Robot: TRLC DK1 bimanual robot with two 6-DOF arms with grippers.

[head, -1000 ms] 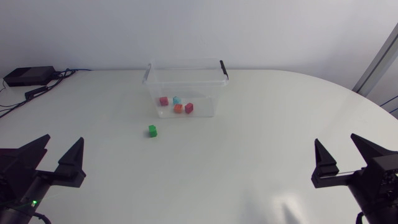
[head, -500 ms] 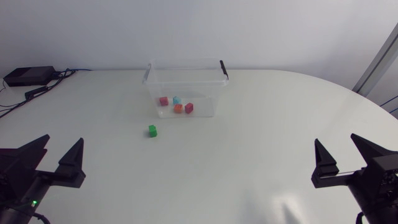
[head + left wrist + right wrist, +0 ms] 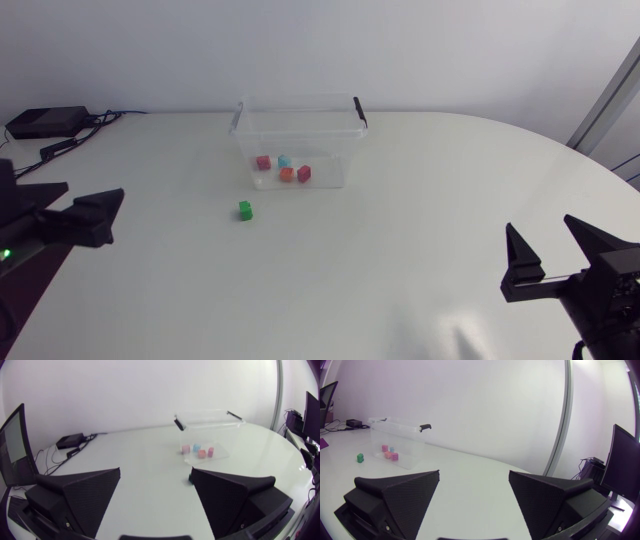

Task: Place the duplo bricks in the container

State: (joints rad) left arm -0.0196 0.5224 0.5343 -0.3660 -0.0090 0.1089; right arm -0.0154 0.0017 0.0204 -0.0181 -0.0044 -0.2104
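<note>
The clear box [image 3: 297, 104] sits at the far middle of the white counter [image 3: 400, 250]. Its open top faces up. Its long side runs left to right, with a black clip [image 3: 359, 110] at each short end. Inside lie a pink brick [image 3: 263, 162], a blue brick [image 3: 284, 161], an orange brick [image 3: 287, 174] and a red brick [image 3: 304, 173]. A green brick [image 3: 245, 210] sits on the counter just in front of the box. It looks square, so I cannot tell its long side. The left end effector [image 3: 156, 472] and the right end effector [image 3: 541, 225] are spread wide, holding nothing, well apart from the bricks.

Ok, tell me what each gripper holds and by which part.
Nothing is held. The left gripper and the right gripper are both open and empty; the green brick lies on the table.
</note>
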